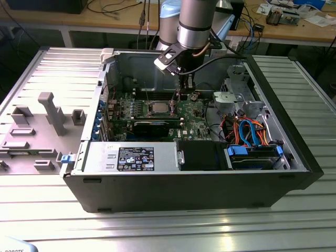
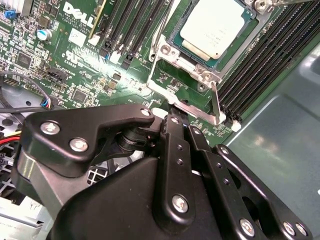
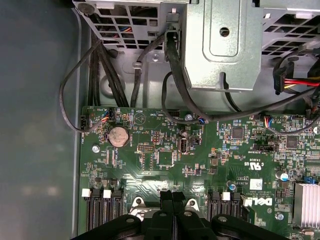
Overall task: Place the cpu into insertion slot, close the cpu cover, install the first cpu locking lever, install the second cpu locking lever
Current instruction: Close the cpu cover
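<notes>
The cpu (image 2: 215, 27), a flat square chip with a silver-grey top, lies in the insertion slot, whose contact field is hidden beneath it. The cpu cover (image 2: 167, 52), a thin metal frame, stands raised beside the chip, its tongue (image 2: 197, 111) pointing toward me. One thin wire locking lever (image 2: 216, 100) stands up at the socket's corner. Another wire lever (image 2: 162, 25) runs along the socket's side. My gripper (image 2: 172, 117) is shut, its tips right at the cover's tongue. In the exterior view the gripper (image 1: 179, 94) hangs just to the right of the cpu (image 1: 157, 108). The first wrist view shows its fingers (image 3: 166, 197) pressed together.
Long black memory slots (image 2: 260, 65) flank the socket. A black expansion card (image 1: 152, 126) lies in front of it, a power supply (image 1: 131, 157) nearer still. The metal drive cage (image 1: 236, 94) and coloured cables (image 1: 252, 131) fill the case's right. A grey fixture (image 1: 47, 115) sits outside, left.
</notes>
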`<state>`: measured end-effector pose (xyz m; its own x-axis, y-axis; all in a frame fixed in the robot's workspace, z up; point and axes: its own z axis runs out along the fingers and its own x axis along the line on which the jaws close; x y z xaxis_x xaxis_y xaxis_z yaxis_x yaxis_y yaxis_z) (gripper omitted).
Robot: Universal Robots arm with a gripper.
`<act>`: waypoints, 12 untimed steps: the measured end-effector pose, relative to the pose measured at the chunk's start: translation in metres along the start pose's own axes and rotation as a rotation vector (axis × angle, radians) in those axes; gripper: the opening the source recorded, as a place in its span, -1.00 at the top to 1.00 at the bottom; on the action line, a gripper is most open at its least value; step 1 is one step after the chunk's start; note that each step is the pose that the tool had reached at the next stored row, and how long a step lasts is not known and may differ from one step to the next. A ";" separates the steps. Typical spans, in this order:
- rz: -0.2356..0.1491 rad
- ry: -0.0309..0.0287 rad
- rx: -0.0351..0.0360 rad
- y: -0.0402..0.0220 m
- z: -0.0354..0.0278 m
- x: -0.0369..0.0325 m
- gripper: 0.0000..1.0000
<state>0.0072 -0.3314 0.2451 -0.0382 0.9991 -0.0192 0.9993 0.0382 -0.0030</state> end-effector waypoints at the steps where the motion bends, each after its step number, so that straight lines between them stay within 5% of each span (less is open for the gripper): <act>1: 0.000 0.0000 -0.0001 -0.0003 0.0000 0.0000 0.79; 12: 0.000 0.0001 -0.0001 -0.0081 0.0001 0.0003 0.79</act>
<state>-0.0009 -0.3314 0.2450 -0.0383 0.9991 -0.0191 0.9993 0.0382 -0.0029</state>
